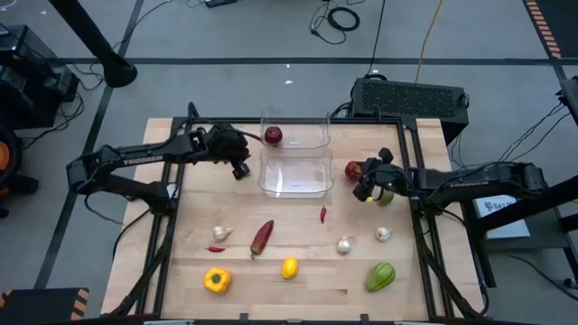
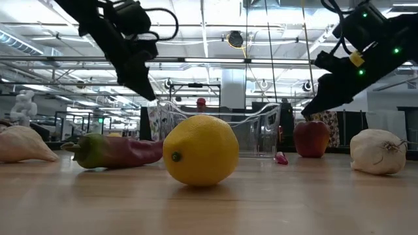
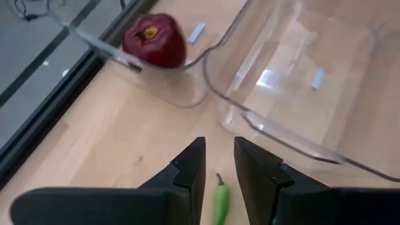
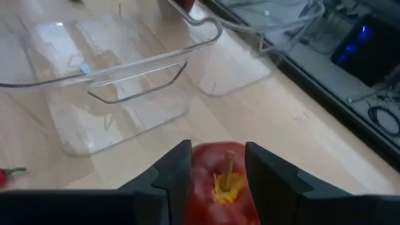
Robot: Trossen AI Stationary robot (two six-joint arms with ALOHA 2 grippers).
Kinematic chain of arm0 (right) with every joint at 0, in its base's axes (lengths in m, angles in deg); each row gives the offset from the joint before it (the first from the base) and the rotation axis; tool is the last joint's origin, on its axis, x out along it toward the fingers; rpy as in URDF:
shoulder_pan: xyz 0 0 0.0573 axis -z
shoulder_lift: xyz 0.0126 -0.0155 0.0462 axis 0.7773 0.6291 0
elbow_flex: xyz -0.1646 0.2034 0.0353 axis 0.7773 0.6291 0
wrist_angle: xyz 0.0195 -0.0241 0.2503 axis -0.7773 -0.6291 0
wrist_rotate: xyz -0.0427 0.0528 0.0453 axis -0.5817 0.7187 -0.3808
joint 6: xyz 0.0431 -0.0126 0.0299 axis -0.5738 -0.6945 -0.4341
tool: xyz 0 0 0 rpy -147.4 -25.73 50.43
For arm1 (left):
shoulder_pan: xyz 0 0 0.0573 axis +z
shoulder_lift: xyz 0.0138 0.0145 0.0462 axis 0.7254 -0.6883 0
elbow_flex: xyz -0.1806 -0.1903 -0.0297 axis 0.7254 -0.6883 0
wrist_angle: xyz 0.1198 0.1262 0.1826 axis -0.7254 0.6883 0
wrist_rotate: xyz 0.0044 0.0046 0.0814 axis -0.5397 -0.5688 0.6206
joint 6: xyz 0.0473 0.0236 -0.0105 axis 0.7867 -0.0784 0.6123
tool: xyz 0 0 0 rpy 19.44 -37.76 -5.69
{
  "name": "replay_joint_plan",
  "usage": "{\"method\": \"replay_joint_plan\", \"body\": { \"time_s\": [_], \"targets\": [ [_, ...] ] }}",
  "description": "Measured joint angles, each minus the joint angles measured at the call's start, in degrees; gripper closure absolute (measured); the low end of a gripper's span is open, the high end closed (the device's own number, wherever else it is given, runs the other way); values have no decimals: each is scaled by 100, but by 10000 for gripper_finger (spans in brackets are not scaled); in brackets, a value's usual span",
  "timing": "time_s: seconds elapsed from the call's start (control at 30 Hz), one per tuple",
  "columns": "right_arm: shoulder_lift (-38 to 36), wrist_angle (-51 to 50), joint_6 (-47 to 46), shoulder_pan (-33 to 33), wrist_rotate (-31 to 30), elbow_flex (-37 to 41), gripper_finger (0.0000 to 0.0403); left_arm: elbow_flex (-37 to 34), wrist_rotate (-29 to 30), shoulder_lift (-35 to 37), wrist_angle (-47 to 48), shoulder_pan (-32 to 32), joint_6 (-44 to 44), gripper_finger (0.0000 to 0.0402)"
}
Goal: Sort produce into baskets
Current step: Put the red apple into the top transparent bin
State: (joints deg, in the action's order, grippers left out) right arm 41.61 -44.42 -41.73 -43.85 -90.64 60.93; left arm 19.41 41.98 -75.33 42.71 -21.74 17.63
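Two clear baskets stand mid-table, the far basket (image 1: 312, 122) and the near basket (image 1: 271, 176). A red apple (image 1: 273, 135) rests on the far basket's floor and also shows in the left wrist view (image 3: 154, 40). My left gripper (image 1: 240, 170) hangs above the table just left of the baskets, fingers a little apart and empty (image 3: 219, 147). A small green chilli (image 3: 221, 200) lies on the wood below the gap. My right gripper (image 1: 363, 181) is right of the near basket, part open above a second red apple (image 1: 352, 170). My right gripper does not hold the red apple between its two fingers. The fingers slant down from the table's right side. The apple stays upright, stem up (image 4: 228, 169), with its underside on the table (image 2: 311, 154).
Loose on the near half lie garlic bulbs (image 1: 221, 233) (image 1: 343, 245) (image 1: 383, 234), red chillies (image 1: 216, 248) (image 1: 322, 214), a dark red pepper (image 1: 261, 236), a yellow pepper (image 1: 217, 281), a lemon (image 1: 289, 267) and a green pepper (image 1: 380, 275). A pale green fruit (image 1: 386, 195) lies under my right gripper. A black box (image 1: 411, 97) sits at the far edge.
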Motion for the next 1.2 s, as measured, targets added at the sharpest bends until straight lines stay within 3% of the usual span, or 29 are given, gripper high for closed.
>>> {"method": "replay_joint_plan", "body": {
  "time_s": [0.4, 0.9, 1.2],
  "targets": [
    [2, 66, 239, 189, -84, 94, 266, 0, 300, 409, -9, -128, -2, 311],
    [11, 32, 78, 264, 199, 94, 335, 0, 300, 409, -5, -128, -4, 311],
    [401, 166, 61, 375, 157, 84, 363, 0, 300, 409, -17, -129, 0, 311]
  ]
}}
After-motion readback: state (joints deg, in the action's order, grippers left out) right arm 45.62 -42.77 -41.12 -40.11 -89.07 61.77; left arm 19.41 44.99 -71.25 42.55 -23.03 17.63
